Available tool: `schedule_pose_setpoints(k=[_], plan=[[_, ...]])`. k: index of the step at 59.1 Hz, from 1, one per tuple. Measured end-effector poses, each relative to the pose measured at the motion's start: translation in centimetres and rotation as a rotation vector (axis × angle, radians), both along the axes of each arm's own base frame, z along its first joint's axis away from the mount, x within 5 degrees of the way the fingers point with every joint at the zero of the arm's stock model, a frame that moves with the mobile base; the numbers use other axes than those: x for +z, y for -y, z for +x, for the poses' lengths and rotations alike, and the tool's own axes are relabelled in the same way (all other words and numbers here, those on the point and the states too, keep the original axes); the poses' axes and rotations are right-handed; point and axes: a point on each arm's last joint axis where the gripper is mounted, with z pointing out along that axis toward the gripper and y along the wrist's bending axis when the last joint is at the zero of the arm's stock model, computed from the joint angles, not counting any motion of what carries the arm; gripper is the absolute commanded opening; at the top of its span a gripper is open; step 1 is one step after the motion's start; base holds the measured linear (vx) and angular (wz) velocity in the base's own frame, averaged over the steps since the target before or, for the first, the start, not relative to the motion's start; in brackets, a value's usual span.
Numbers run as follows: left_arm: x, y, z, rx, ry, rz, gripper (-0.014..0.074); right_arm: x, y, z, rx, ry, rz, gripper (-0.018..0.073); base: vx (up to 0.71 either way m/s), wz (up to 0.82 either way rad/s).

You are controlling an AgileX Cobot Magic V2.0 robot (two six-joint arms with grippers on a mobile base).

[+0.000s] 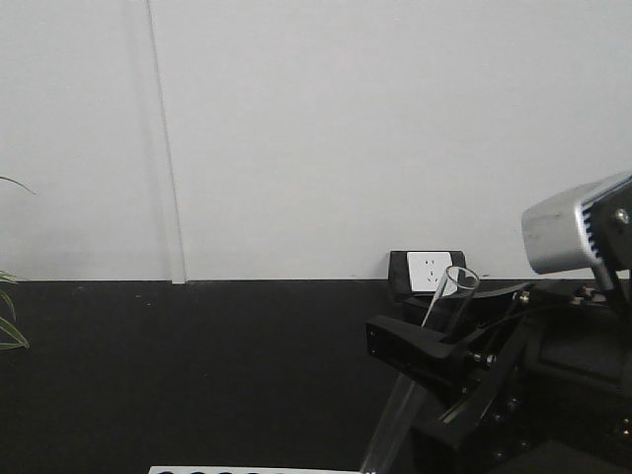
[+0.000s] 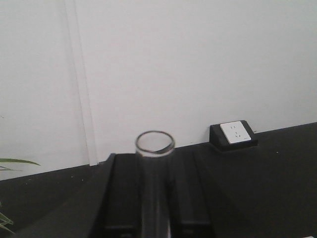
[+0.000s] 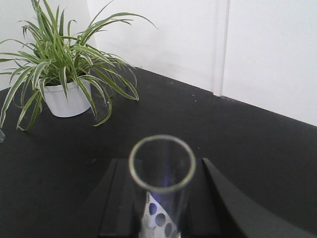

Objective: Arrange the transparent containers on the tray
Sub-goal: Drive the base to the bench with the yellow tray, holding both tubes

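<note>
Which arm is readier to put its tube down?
Right, maybe. The right tool holds the right test tube slanted over the black table; the left tool points the left test tube at the wall. A tray's edge shows.

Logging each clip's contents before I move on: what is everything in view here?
Table: one, black.
Left-held test tube: one, clear.
Right-held test tube: one, clear, tilted.
Socket box: one, black with white face, table's back edge.
Potted plant: one, green-striped leaves, white pot, on the table.
Perforated tray: one, white, front view's bottom edge.
Wrist camera: one, silver, front view's right.
Left gripper: black, shut on left-held test tube.
Right gripper: black, shut on right-held test tube.
</note>
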Motion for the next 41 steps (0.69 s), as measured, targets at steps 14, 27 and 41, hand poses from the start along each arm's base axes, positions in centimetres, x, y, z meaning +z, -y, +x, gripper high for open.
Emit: schedule_pose_setpoints(k=[14, 27, 41], plan=[[0.00, 0.00, 0.00, 0.000, 0.000, 0.000, 0.0062, 0.00, 0.00, 0.00, 0.000, 0.000, 0.000, 0.0054, -0.09, 0.01], [0.00, 0.00, 0.00, 0.000, 0.000, 0.000, 0.0062, 0.00, 0.00, 0.00, 0.000, 0.000, 0.000, 0.0054, -0.17, 0.01], [0.00, 0.00, 0.00, 0.000, 0.000, 0.000, 0.0062, 0.00, 0.00, 0.00, 0.000, 0.000, 0.000, 0.0054, -0.21, -0.01]])
